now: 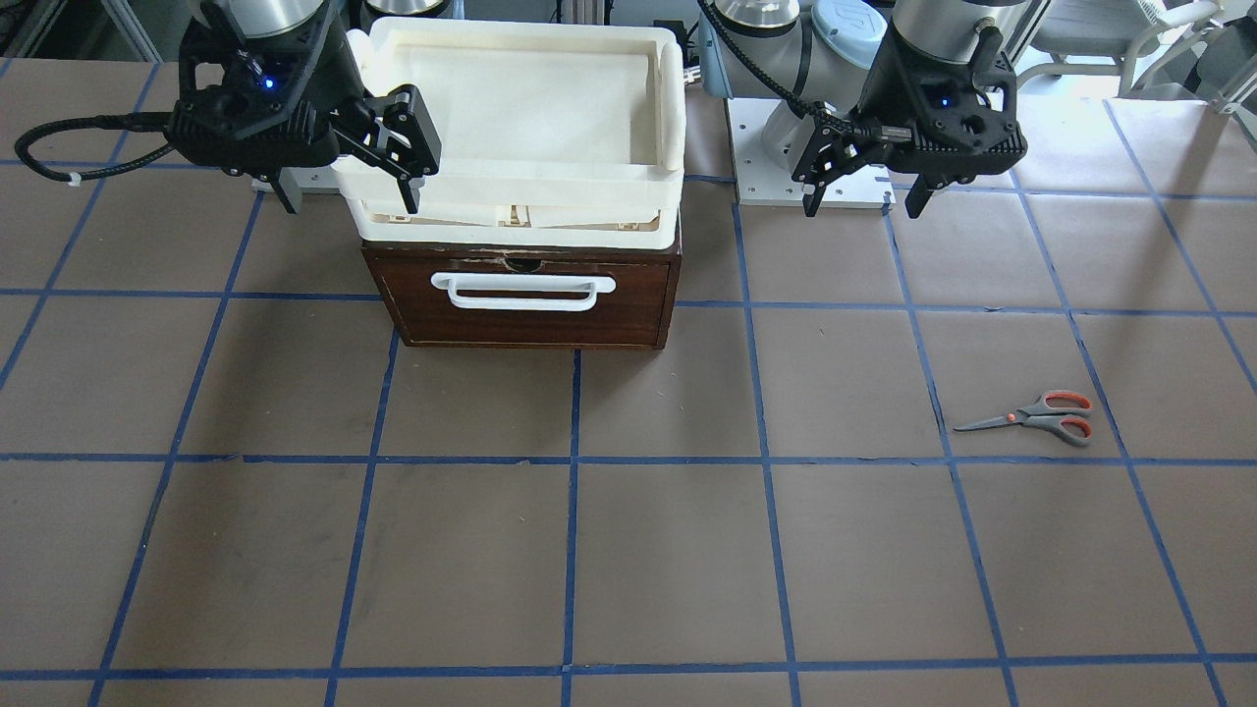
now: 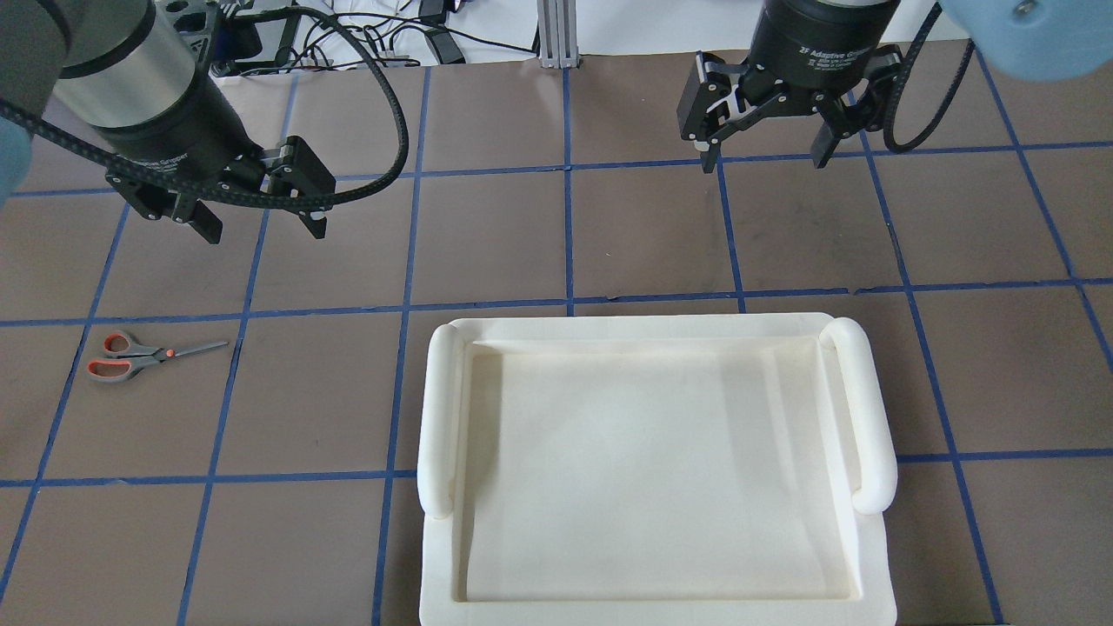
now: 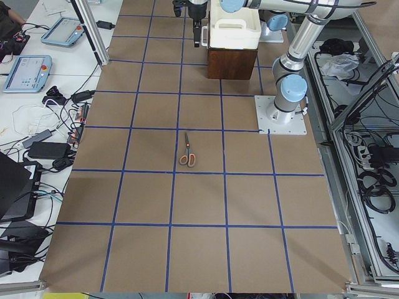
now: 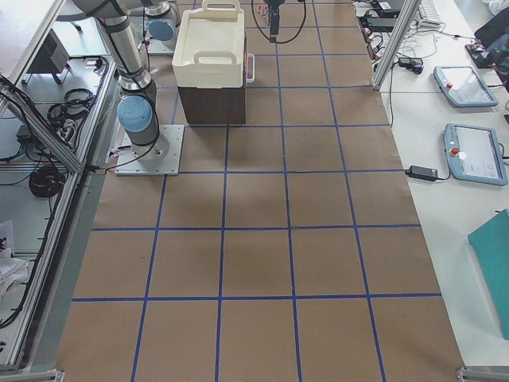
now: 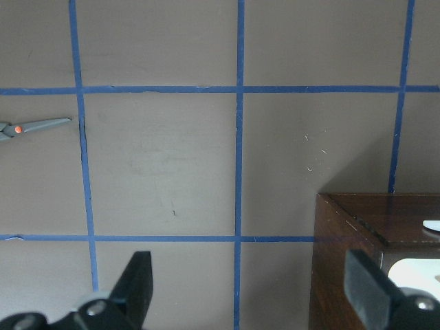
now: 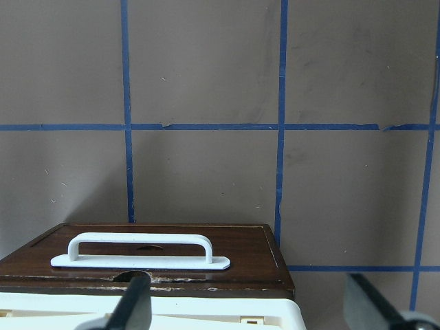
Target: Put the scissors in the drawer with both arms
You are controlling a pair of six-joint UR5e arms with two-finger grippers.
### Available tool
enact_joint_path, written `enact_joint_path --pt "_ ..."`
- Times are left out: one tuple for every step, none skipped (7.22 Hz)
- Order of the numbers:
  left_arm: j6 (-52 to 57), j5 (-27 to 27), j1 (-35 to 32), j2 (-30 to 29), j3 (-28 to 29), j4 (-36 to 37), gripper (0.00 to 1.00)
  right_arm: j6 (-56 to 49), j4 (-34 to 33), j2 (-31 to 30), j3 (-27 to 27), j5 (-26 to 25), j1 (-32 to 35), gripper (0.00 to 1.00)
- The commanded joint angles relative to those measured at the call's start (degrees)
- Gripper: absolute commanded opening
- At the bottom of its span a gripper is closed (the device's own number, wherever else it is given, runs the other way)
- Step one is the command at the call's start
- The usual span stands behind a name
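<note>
The scissors (image 1: 1036, 419) lie flat on the brown table, blades shut, and also show in the overhead view (image 2: 139, 356) and at the left edge of the left wrist view (image 5: 27, 127). The dark-brown drawer (image 1: 520, 299) is shut, with its white bar handle (image 1: 523, 292) facing away from the robot. My left gripper (image 2: 264, 228) is open and empty, hovering above the table beyond the scissors and apart from them. My right gripper (image 2: 765, 159) is open and empty, hovering high over the drawer's front; the drawer front shows below it in the right wrist view (image 6: 151, 258).
A cream-white plastic tray (image 2: 439, 409) sits on top of the drawer box. Blue tape lines grid the table. The left arm's base plate (image 1: 786, 147) stands beside the drawer. Cables and tablets (image 3: 25, 71) lie off the table's far side.
</note>
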Motion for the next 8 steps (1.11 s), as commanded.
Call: enact_joint_path --pt "0.0 0.2 0.0 0.2 0.1 0.3 1.00 0.0 -0.1 0.0 0.0 0.1 0.0 1.00" --pt "0.0 0.2 0.0 0.3 0.0 0.2 1.00 -0.1 -0.1 0.0 0.1 0.2 0.0 1.00" --pt "0.2 0.3 0.0 0.3 -0.1 0.2 1.00 0.0 -0.1 0.3 0.1 0.2 0.0 1.00" --pt "9.5 1.2 0.6 -0.4 0.6 0.1 1.00 -0.6 -0.1 0.9 0.2 0.3 0.0 1.00" --pt "24.3 1.4 3.3 0.0 -0.7 -0.4 1.00 -0.1 -0.3 2.5 1.9 0.5 0.0 1.00" --pt "30.2 1.4 6.7 0.0 -2.3 0.1 1.00 0.0 -0.3 5.8 2.9 0.4 -0.1 1.00" --pt "40.0 2.5 8.8 0.0 -2.6 0.2 1.00 0.1 -0.2 8.6 2.9 0.3 0.4 1.00" --pt "45.2 2.7 11.2 -0.2 -2.7 0.2 1.00 0.2 0.1 9.1 3.1 2.1 0.7 1.00"
